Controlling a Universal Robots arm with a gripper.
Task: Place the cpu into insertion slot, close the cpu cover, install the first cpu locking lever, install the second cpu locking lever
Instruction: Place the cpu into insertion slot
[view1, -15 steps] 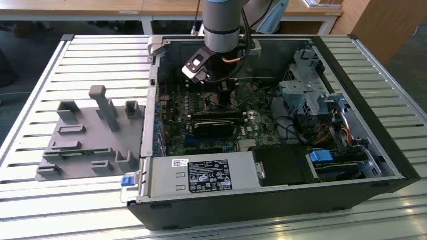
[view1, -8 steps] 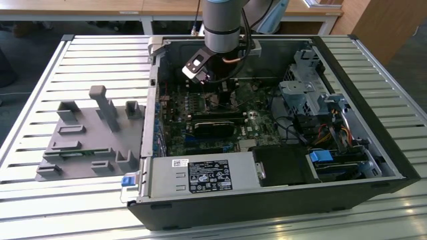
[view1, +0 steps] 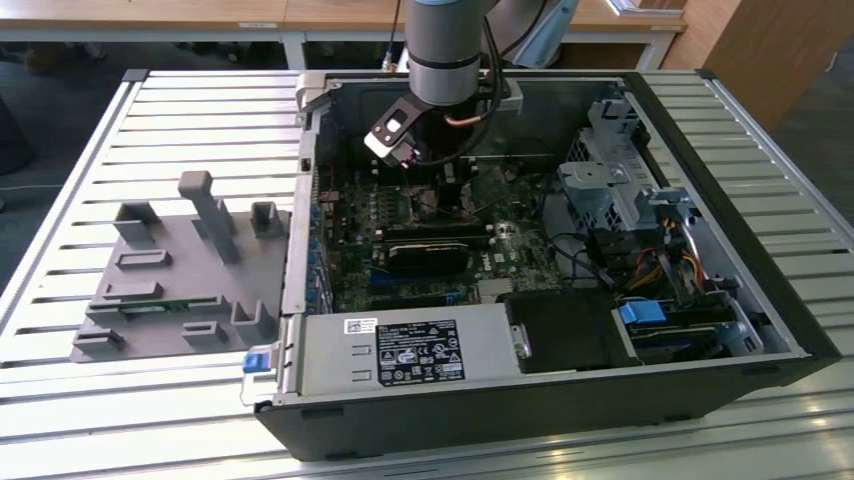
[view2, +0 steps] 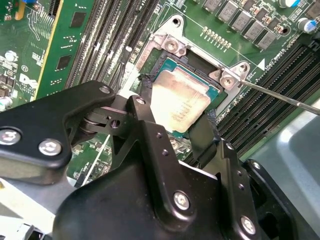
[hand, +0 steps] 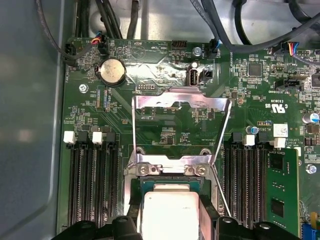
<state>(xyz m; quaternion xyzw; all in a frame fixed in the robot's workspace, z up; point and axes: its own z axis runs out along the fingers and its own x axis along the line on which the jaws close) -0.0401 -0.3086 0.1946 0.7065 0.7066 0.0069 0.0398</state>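
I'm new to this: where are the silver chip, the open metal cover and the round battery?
chip (hand: 170, 215), first wrist view, middle of its silver face.
metal cover (hand: 210, 103), first wrist view, wide bar at its free end.
round battery (hand: 112, 70), first wrist view, centre of its disc.

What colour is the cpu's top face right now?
The cpu face is silver-grey metal, teal-green rim; clearest in the second wrist view.
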